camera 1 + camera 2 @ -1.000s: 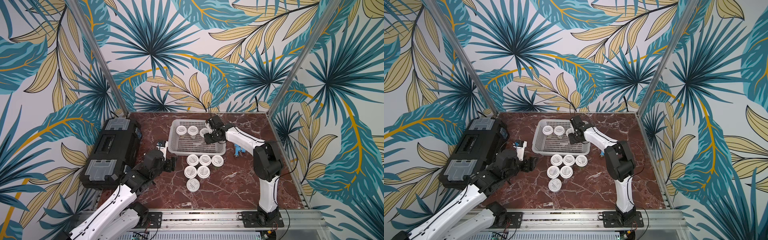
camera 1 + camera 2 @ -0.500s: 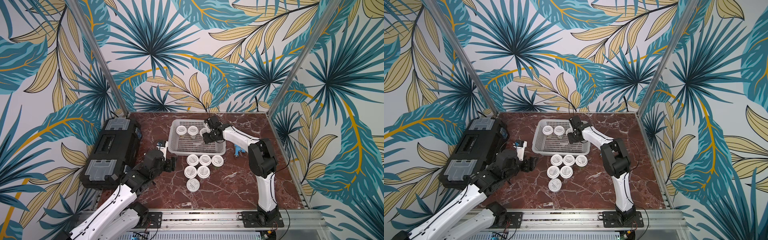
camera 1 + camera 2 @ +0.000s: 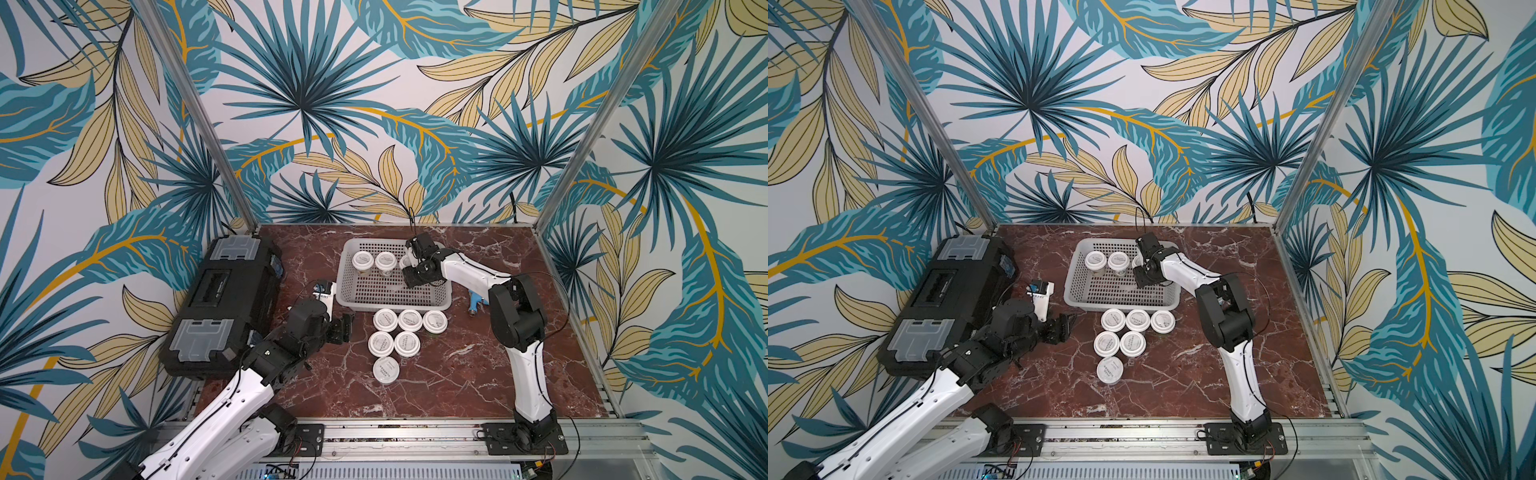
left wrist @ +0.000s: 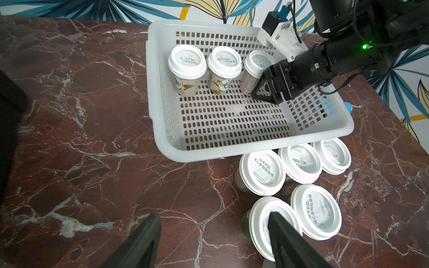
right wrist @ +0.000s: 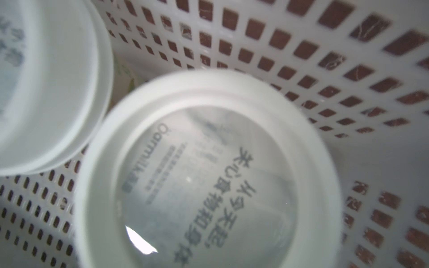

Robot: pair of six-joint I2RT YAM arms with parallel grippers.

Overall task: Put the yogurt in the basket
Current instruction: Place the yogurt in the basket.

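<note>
Two bystanders: black toolbox (image 3: 224,307), blue object (image 3: 473,305) beside basket (image 3: 395,303).

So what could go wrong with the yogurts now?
The third yogurt in the basket seems to lean beside the right pincer; it might topple onto the next yogurt when the pincer leaves. The six yogurts on the table stand packed close, so the open left pincer could bump one over while grabbing another.
</note>
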